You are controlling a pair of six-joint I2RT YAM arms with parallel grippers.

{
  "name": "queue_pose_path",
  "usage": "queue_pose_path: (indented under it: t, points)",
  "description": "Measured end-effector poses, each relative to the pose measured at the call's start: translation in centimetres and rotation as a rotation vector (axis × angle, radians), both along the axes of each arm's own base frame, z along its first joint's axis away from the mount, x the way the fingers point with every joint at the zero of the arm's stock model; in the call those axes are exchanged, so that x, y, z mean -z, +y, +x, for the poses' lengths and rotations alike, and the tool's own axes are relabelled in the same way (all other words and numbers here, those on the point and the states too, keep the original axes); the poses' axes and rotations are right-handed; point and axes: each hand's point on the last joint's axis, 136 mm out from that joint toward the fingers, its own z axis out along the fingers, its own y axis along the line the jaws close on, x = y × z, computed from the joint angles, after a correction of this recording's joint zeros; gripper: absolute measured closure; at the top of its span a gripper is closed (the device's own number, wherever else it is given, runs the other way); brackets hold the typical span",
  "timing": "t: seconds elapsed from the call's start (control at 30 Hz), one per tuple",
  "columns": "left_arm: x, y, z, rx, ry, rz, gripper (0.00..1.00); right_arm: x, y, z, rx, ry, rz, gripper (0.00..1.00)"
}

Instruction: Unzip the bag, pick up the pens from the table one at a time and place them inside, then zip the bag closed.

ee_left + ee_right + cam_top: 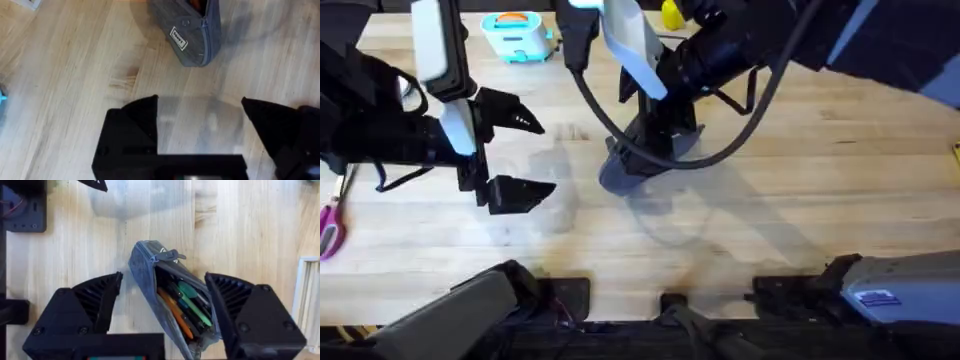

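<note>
**Nearly packed: pouch open, zip left to close**

Already unzipped and loaded, judging by the right wrist view: blue-grey pencil pouch (pixel 172 300) gaping along its long edge, with green and orange pens (pixel 182 305) lying inside among darker ones. Sitting on the pale butcher-block counter (pixel 800 200) near the middle, directly under the right arm. No loose pen visible on the bare wood, so the filling looks finished or close to it, as a judgement only. Left to do: draw the zip pull (pixel 169 256), seen at the pouch's end, along the edge to close it.

Right pincer (pixel 162 302) spread wide, straddling the open pouch, fingers either side; contact with the fabric cannot be told, nothing clamped between them. Left pincer (pixel 515 155) likewise wide open and empty, hovering over bare counter beside the pouch, with the pouch's closed end ahead of it in the left wrist view. Pink-handled scissors (pixel 330 228) at the counter's left edge, untouched.
</note>
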Motion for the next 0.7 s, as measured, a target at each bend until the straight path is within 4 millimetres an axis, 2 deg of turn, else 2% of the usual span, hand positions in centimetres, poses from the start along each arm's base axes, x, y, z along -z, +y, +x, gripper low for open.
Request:
queue_pose_path:
  t: [0.5,0.7]
  points:
    - [1.7,0.1,0.3,0.051,0.046,-0.035,0.007,-0.5,0.7,-0.8,-0.018,0.046,0.051,0.006]
    - [2.5,0.2,0.4,0.074,0.064,-0.05,0.007,-1.5,1.8,-0.5,0.094,0.144,0.123,0.006]
